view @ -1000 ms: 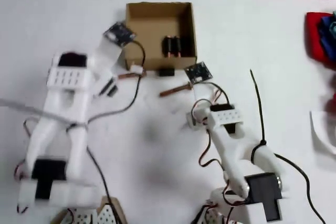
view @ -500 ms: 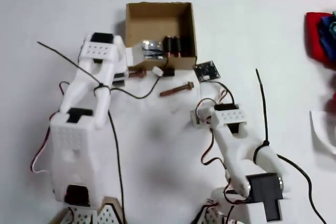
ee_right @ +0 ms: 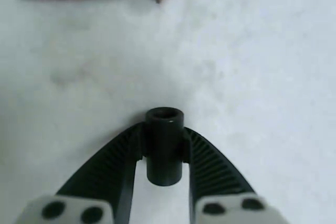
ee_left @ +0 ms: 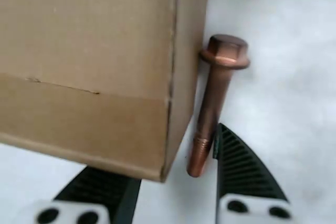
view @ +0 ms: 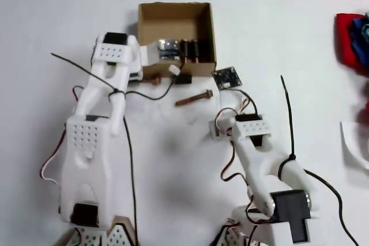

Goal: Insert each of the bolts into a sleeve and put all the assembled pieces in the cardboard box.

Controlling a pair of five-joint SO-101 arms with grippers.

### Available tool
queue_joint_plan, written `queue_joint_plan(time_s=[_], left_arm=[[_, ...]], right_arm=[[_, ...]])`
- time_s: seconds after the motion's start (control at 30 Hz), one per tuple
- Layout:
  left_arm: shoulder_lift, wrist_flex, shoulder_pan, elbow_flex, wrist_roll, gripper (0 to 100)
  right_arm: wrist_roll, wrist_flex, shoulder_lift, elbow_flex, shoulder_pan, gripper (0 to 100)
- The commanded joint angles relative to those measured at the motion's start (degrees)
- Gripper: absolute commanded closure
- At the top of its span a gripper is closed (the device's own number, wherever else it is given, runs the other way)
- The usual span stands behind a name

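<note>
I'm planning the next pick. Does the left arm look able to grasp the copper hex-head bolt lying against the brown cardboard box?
Probably not cleanly: the copper bolt hugs the cardboard box corner, so the open left gripper straddles both.

We see white arms (view: 86,142) with black motors (view: 291,214), loose black and red cables (view: 129,159), and ribbed black fingers (ee_right: 210,166).

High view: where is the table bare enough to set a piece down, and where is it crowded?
Bare: the table between the left arm and right arm; the stretch from the cardboard box to the red cloth. Crowded: along the box's front wall, with a bolt beside it and a second bolt nearby.
</note>
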Motion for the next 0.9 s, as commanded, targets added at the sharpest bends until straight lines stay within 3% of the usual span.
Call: queue_joint_plan(time_s=[0.0,0.13,0.37,0.5,0.6,0.7,0.87], left_arm=[[0.79,0.09,1.41,-1.8,-1.85,81],[0.88,0.35,2.2,-1.71,-1.85,81],[0.79,11.25,4.22,-1.71,-2.37,81],[0.79,20.84,5.45,-1.71,-9.23,83],[0.79,27.16,6.15,-1.71,-12.92,90],[0.79,28.57,6.24,-1.71,-12.22,97],[0.79,28.48,6.59,-1.71,-5.1,95]], right_arm=[[-0.62,-0.92,-3.3,-0.09,1.1,97.8],[-0.62,-0.92,-3.3,-0.09,1.1,97.8],[-0.62,-1.01,-3.3,-0.09,1.1,97.8],[-0.62,-1.01,-3.3,-0.09,1.1,97.8],[-0.62,-1.01,-3.3,-0.09,1.1,97.8],[-0.62,-1.01,-3.3,-0.09,1.1,97.8],[-0.62,-1.01,-3.3,-0.09,1.1,97.8]])
